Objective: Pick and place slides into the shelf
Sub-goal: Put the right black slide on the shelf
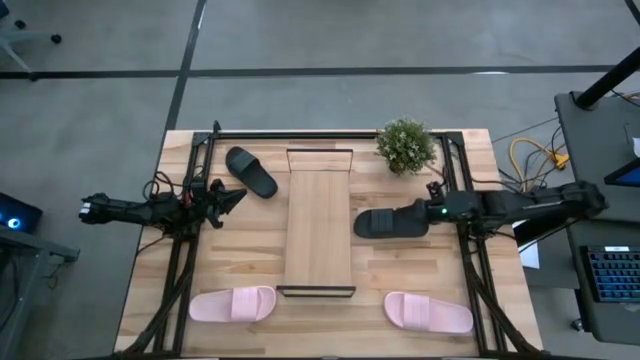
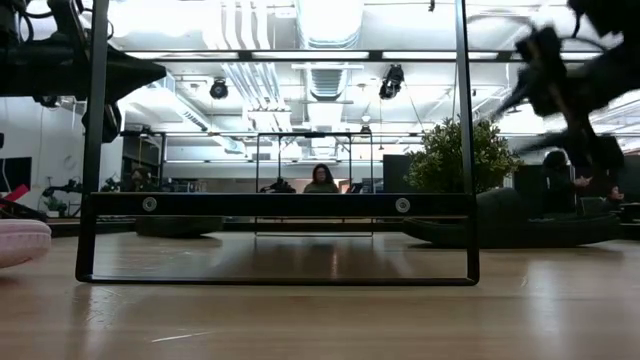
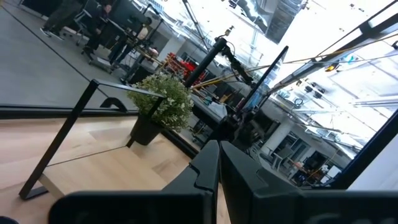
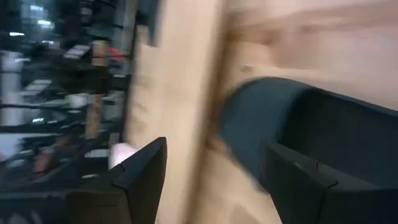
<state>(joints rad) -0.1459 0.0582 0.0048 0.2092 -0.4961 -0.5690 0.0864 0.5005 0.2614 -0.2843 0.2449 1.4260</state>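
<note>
Dark arms, probably black cabling

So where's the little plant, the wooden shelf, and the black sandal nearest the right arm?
Plant [image 1: 406, 146]: high view, on the leafy top.
Shelf [image 1: 319, 225]: high view, on the middle of its bare wood board.
Black sandal [image 1: 378, 222]: high view, on its toe end, left of the right gripper.

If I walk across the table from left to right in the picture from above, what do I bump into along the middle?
Left hand → black slide → shelf → second black slide → right hand.
</note>
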